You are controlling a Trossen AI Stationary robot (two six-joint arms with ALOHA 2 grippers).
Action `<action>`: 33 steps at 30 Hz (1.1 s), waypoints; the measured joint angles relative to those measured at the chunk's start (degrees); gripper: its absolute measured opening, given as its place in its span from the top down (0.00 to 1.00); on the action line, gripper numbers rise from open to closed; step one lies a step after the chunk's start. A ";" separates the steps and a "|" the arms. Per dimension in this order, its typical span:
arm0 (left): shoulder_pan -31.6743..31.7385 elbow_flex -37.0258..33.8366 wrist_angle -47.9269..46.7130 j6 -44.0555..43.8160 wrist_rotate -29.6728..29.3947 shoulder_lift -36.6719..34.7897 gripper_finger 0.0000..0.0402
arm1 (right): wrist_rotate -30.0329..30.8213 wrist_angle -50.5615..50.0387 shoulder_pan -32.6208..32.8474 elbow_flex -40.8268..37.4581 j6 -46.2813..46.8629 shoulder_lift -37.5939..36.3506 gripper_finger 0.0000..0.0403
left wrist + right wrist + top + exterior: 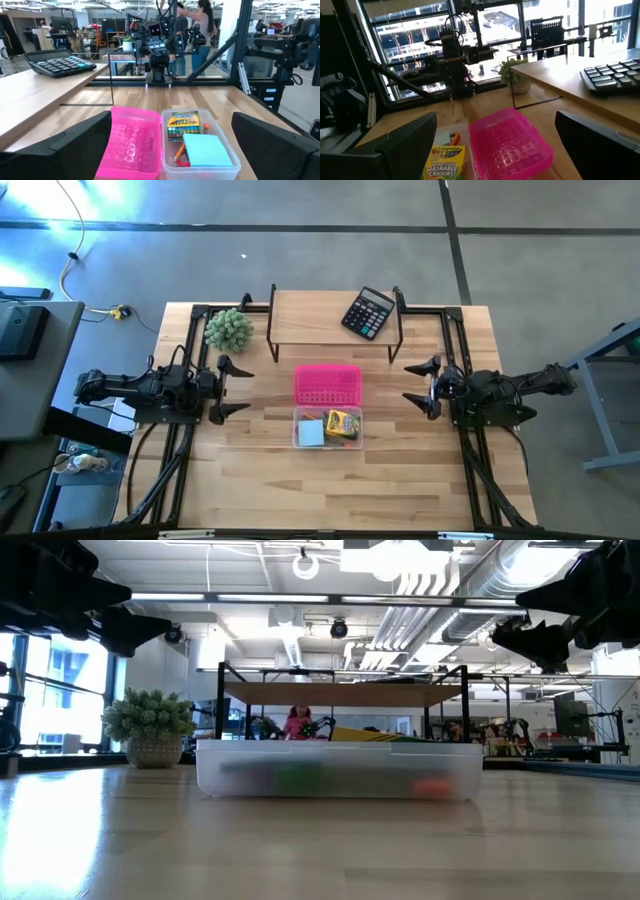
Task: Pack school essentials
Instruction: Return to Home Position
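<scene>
A clear plastic box [300,442] sits mid-table with a light-blue note pad [311,433], a yellow-green crayon box [343,424] and pencils [179,152] inside it. Its pink lid [327,384] lies flat on the table just beyond it. My left gripper [234,387] hovers open at the table's left side, pointing level toward the box. My right gripper [423,385] hovers open at the right side, pointing level toward the box. Scissors and eraser do not show.
A wooden shelf on a black wire frame [335,315] stands at the far side and carries a black calculator [368,312]. A green ball-shaped plant [229,330] stands at the far left. Bare wood lies toward the near edge.
</scene>
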 joint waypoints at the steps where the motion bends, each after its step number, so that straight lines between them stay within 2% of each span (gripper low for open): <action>1: 0.00 0.00 0.00 -0.02 0.01 0.00 0.00 | 0.00 0.00 0.00 0.00 0.71 0.00 0.02; 33: 0.00 0.00 -0.07 -0.02 0.02 0.00 0.00 | 0.02 0.01 0.00 -0.02 2.16 0.00 0.02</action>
